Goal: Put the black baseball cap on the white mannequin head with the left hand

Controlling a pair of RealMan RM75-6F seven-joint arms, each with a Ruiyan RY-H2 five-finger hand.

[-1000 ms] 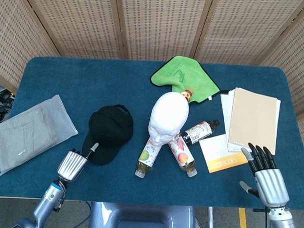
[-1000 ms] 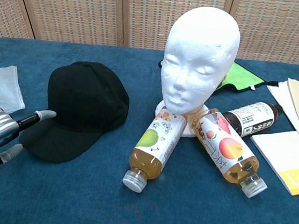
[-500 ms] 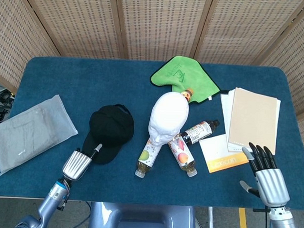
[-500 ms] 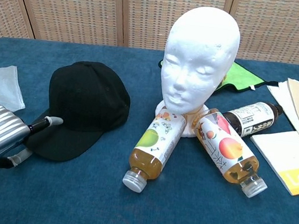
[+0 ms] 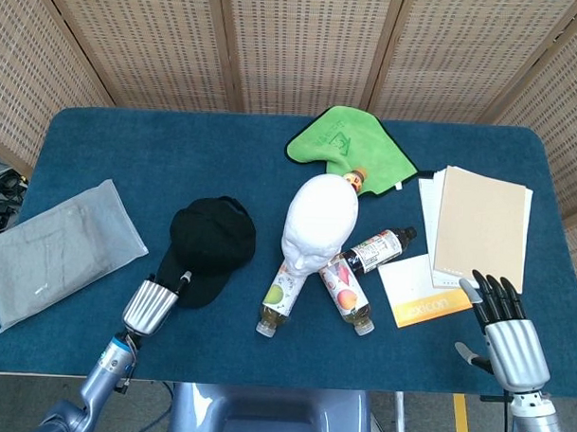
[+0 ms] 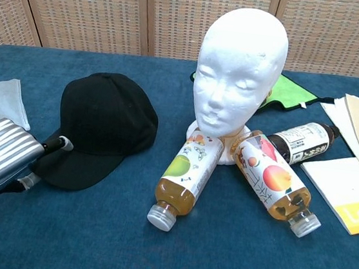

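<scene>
The black baseball cap (image 5: 212, 240) (image 6: 106, 123) lies flat on the blue table, left of the white mannequin head (image 5: 319, 222) (image 6: 239, 70), which stands upright. My left hand (image 5: 153, 304) (image 6: 2, 156) is at the cap's near brim. One finger (image 6: 62, 142) lies on top of the brim, and the thumb (image 6: 25, 182) sits at the brim's near edge, still well apart from that finger. My right hand (image 5: 505, 330) hovers over the table's front right with its fingers spread and nothing in it. It does not show in the chest view.
Three drink bottles (image 5: 345, 292) (image 6: 184, 180) lie around the mannequin's base. Behind it lies a green cloth (image 5: 352, 147). A grey plastic bag (image 5: 55, 250) is at the left. Notebooks and papers (image 5: 478, 227) and an orange-edged pad (image 5: 420, 292) lie at the right.
My left hand has moved forward to the cap's brim, and its finger now lies on the brim. The cap has shifted slightly to the right. The right hand has not moved.
</scene>
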